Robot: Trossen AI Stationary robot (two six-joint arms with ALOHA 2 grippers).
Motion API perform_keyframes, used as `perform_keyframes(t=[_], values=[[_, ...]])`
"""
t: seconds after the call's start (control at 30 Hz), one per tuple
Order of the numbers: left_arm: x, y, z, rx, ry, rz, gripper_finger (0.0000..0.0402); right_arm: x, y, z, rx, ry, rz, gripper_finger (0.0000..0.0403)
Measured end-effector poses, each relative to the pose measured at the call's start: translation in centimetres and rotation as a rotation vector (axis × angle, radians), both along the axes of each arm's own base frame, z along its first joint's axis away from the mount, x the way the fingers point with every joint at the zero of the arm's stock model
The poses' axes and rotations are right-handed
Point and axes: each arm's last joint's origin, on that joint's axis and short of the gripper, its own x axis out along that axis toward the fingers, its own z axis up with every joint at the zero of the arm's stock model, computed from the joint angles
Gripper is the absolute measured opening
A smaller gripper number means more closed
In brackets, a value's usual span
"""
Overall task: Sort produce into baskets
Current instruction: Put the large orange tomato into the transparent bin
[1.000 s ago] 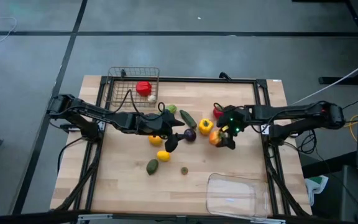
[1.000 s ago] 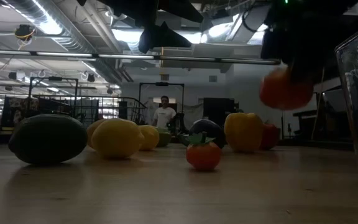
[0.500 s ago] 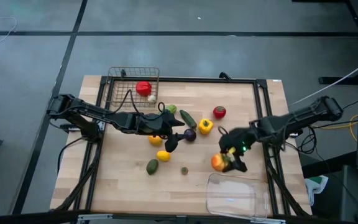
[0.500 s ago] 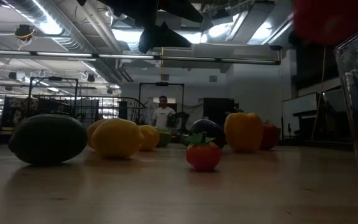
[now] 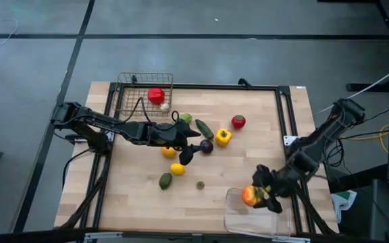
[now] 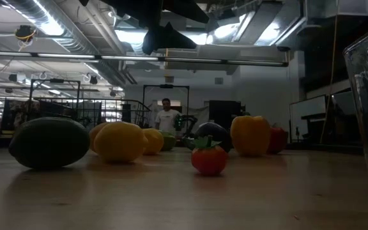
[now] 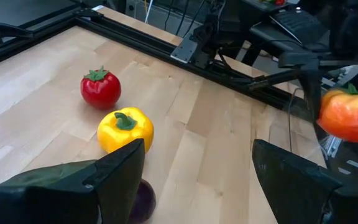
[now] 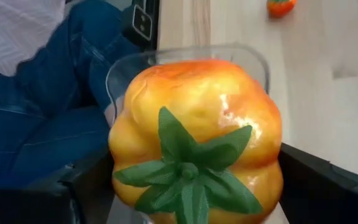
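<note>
My right gripper (image 5: 255,197) is shut on an orange-yellow bell pepper (image 5: 250,196) over the clear plastic tray (image 5: 238,219) at the near right. My left gripper (image 5: 188,152) hangs open and empty above the middle of the table, over a dark purple eggplant (image 5: 206,146). A yellow pepper (image 5: 223,137), a red tomato (image 5: 238,121), a green cucumber (image 5: 203,128), two yellow fruits (image 5: 178,169), a dark green avocado (image 5: 165,180) and a small tomato (image 5: 200,184) lie on the wood. The wire-mesh basket (image 5: 128,101) at the far left holds a red piece (image 5: 156,96) and a white piece (image 5: 165,106). My right gripper pinches the orange pepper's two opposite sides (image 8: 126,162) between its two fingers (image 8: 316,180), its green stem end (image 8: 188,171) facing the wrist camera. The fingers come slanting from the table's right side. The pepper is lifted clear, above the tray's far rim (image 8: 185,53).
A black frame (image 5: 286,115) runs round the table's edge. A person in blue jeans (image 8: 48,99) is close to the tray's near side. Another person (image 6: 167,118) stands far back in the room. There is bare wood between the produce and the tray.
My right gripper has carried the orange pepper from beside the yellow pepper toward the table's near right corner, until it is over the clear tray. It has stayed shut on the pepper, which is out of the low view now.
</note>
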Motion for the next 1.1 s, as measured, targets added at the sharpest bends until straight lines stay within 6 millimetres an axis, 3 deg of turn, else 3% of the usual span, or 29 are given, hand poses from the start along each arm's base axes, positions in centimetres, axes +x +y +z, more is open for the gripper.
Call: perform_keyframes(t=[0.3,0.6,1.1], values=[[-0.1,0.0,-0.2,0.006,0.023,-0.002,0.0295,-0.7,3.9,-4.1,-0.118,0.115,0.029,0.0353],[-0.1,0.0,-0.2,0.009,0.023,-0.003,0.0295,0.3,5.0,-7.9,-0.232,0.215,0.025,0.0353],[-0.1,0.0,-0.2,0.009,0.022,-0.003,0.0295,0.4,5.2,-8.7,-0.246,0.249,0.040,0.0372]])
